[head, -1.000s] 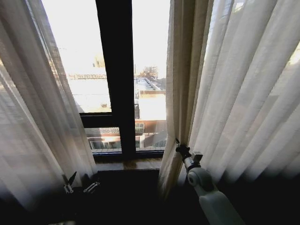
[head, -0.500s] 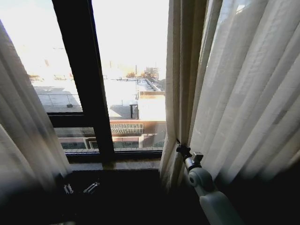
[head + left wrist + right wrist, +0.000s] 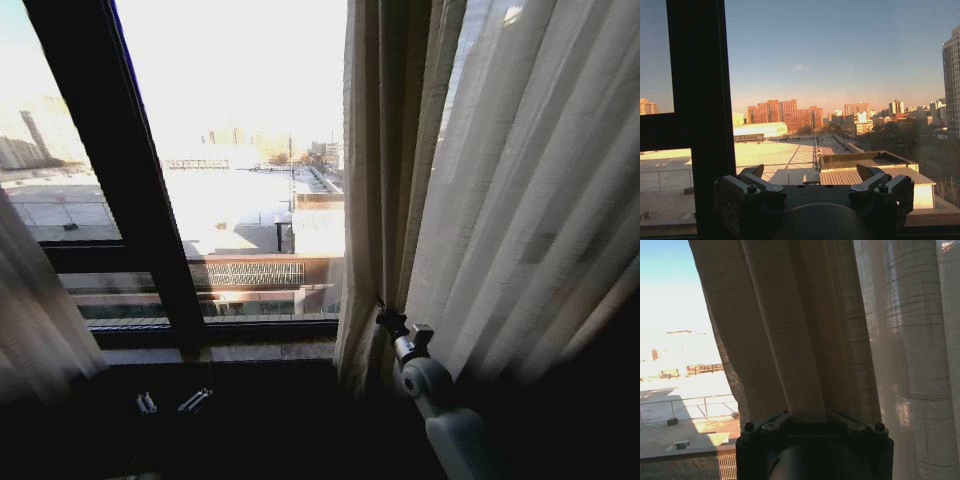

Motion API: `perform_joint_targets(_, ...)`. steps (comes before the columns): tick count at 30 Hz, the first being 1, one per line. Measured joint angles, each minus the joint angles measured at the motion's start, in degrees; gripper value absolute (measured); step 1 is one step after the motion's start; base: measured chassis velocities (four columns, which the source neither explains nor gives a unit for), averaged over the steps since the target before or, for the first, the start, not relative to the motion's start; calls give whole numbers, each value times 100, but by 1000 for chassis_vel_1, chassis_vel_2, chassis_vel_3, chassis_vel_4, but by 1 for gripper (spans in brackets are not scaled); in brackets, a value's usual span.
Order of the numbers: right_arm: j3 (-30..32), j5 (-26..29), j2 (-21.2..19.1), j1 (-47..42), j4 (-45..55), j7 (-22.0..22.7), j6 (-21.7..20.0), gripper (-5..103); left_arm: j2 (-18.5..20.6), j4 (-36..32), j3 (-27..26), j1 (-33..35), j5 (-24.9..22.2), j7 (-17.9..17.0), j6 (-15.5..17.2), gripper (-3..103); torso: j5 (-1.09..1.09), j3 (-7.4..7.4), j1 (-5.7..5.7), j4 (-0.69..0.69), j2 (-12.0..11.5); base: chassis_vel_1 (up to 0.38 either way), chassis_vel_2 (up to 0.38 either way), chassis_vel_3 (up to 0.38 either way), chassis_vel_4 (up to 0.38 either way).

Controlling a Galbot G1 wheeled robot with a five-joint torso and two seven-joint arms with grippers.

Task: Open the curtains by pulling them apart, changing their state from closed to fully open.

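Two curtain panels noted, pulled well apart. Right curtain [image 3: 500, 190] bunched at the right of the window, thick beige-grey folds along its inner edge, sheer pleats further right. Left curtain [image 3: 35, 320] visible as a blurred strip at the lower left edge of the head view. Dark window frame [image 3: 120, 170] bare between them, one slanted upright bar and a horizontal bar crossing low; rooftops and city buildings seen through the glass.

Right gripper [image 3: 385, 318] found low on the right curtain, at the inner fold just above the sill [image 3: 260, 350]. In the right wrist view, fingers closed around a gathered beige fold [image 3: 807, 340], fabric running straight up out of the gripper body. White forearm [image 3: 450, 430] rising from the bottom edge of the head view.

Left gripper [image 3: 170, 402] low and dark, below the sill at the lower left, apart from either panel. In the left wrist view [image 3: 812, 180], fingers [image 3: 752, 172] spread wide, holding nothing, pointed at the glass beside the upright frame bar [image 3: 700, 110].
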Motion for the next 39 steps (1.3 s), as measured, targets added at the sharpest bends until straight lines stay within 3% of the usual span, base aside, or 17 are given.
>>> perform_joint_targets(39, 53, 40, -80, -98, 112, -9, 2, 0, -51, -20, 34, 11, 23, 27, -10, 100, 2, 0, -1, 0, 0, -348, -353, 354, 353)
